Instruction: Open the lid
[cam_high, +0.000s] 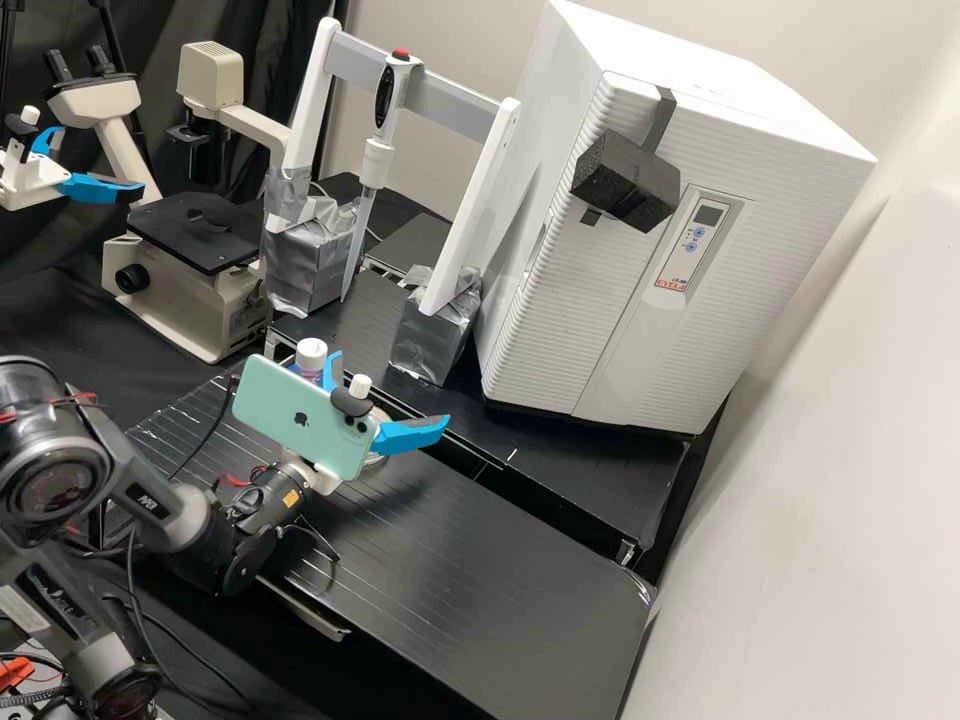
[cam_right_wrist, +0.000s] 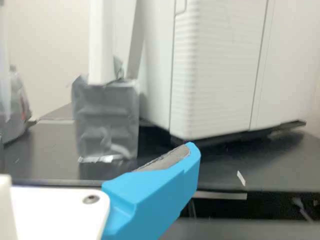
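Gripper (cam_high: 392, 388) above the black bench (cam_high: 520, 560): pincer set wide.
In the high view, you see the smooth, round white lid (cam_high: 311, 350) on the bottle (cam_high: 309, 373) at 10 o'clock from the fingertips, partly behind the flat mint-green phone (cam_high: 300, 415). A rounded rim (cam_high: 380, 415) lies at 7 o'clock, partly hidden; the ribbed white cabinet (cam_high: 570, 300) stands at 2 o'clock.

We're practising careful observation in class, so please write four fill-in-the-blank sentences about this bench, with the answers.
The gripper has two fingers coloured ____.
Its fingers are not shut but ____.
The large cabinet is coloured ____.
The upright frame stands on ____ wrapped blocks.
Missing words: blue; open; white; two.
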